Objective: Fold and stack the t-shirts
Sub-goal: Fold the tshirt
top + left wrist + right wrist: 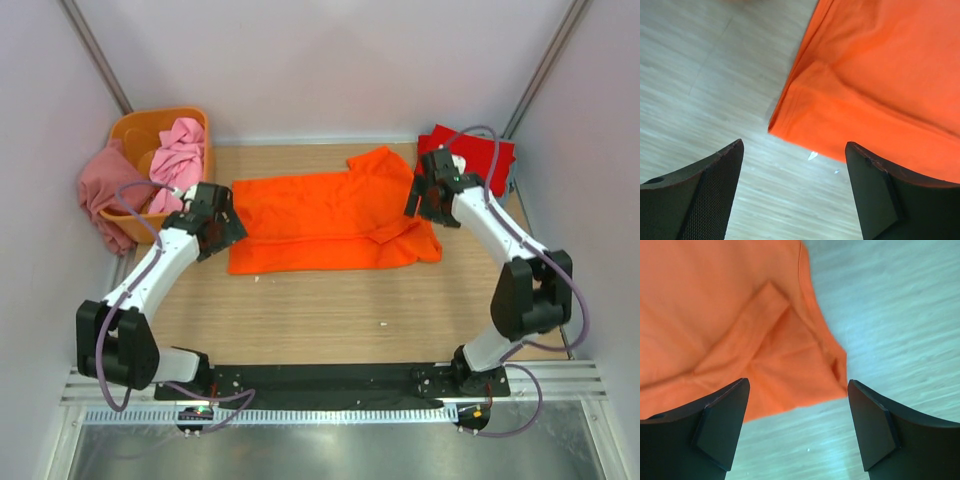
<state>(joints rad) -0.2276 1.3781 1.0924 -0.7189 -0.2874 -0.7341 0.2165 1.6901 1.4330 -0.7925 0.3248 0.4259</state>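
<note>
step: fold orange t-shirt (330, 220), flat on worktop (330, 310), toward far edge | left end effector (794, 150) wide, empty, above its near-left corner | right end effector (798, 385) wide, empty, above near-right corner | next, likely: lower, pinch both corners

The right gripper (797, 390) holds nothing, its fingers spread wide. Between them a creased corner of the orange t-shirt (730, 315) lies on the table (900, 315).

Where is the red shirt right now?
In the overhead view, the red shirt lies at the table's far right corner, just behind the right pincer and beside the spread orange shirt.
</note>
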